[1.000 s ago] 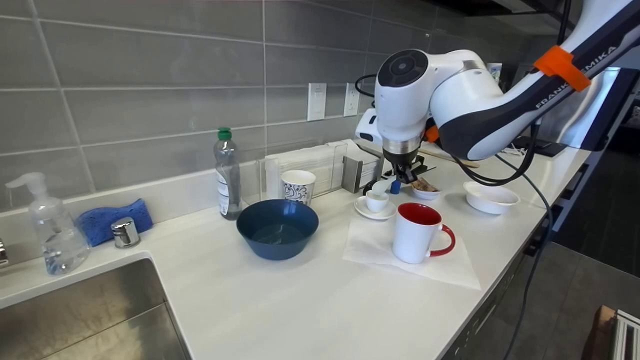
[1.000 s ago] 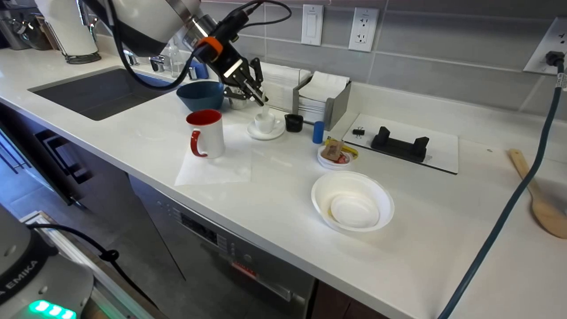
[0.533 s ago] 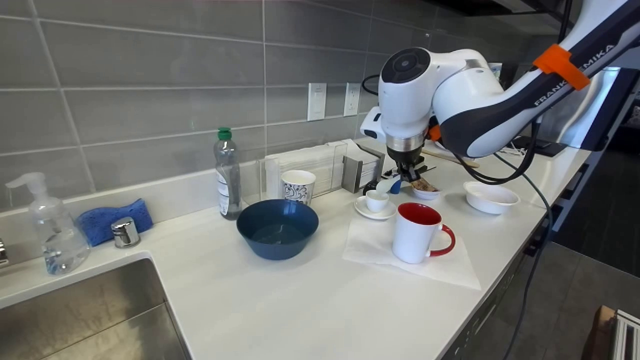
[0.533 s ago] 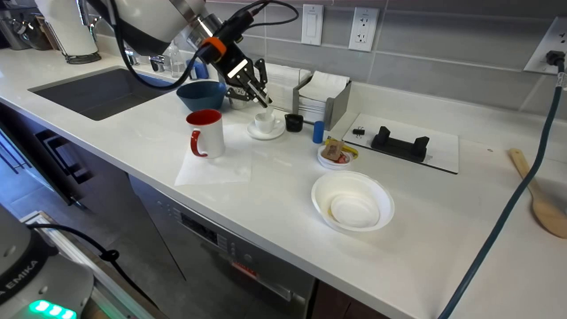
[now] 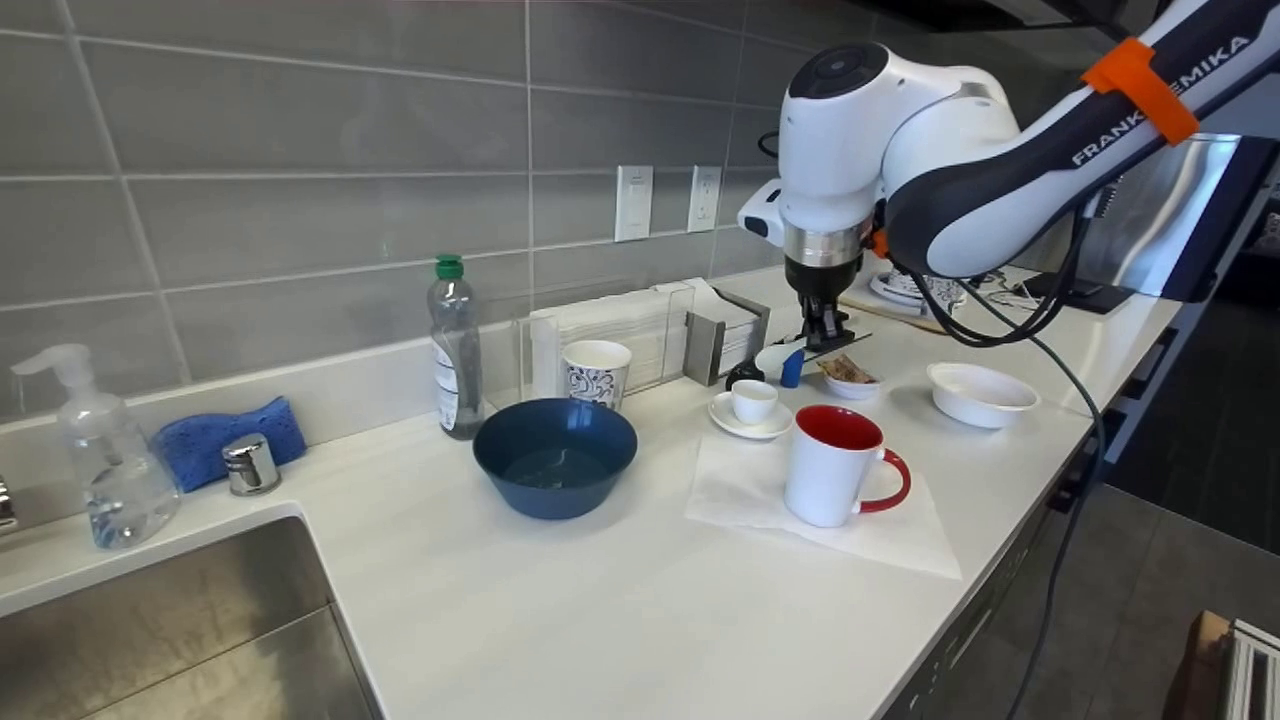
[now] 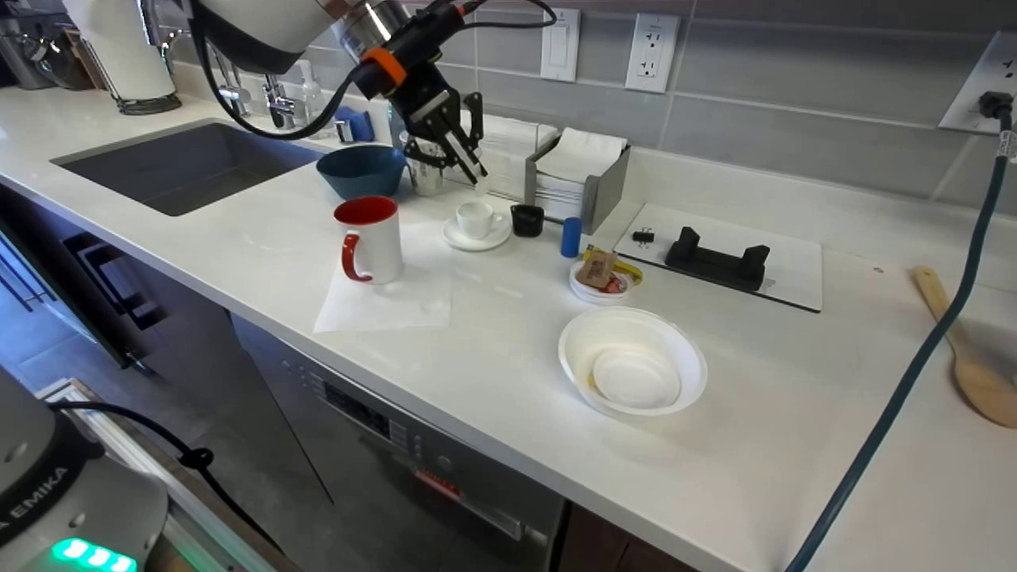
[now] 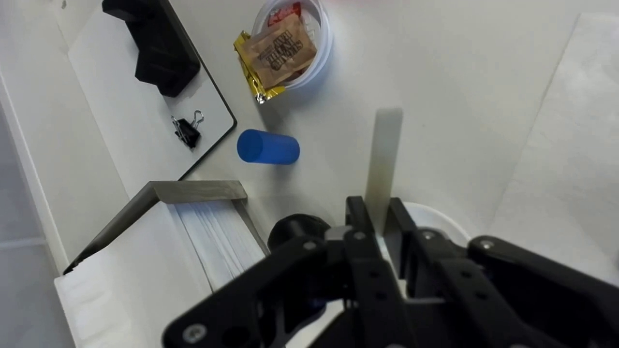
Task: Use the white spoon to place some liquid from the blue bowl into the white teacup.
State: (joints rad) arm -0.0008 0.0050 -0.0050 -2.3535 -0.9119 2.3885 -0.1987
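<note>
Perhaps drips will miss the squat white, seemingly ceramic teacup (image 5: 754, 402) if the slim white, plastic-looking spoon (image 5: 778, 358) hangs off-centre.
Raised near the teacup, apart from its rim, the spoon is pinched by its handle between the narrow jaws of the black two-fingered gripper (image 7: 378, 208); its long axis slants, head lower, towards the round dark-blue bowl (image 5: 556, 501).

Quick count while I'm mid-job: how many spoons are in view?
2. The white spoon is gripped in the tool; the wooden spoon lies on the counter at the right edge of an exterior view. Others could be hidden.
</note>
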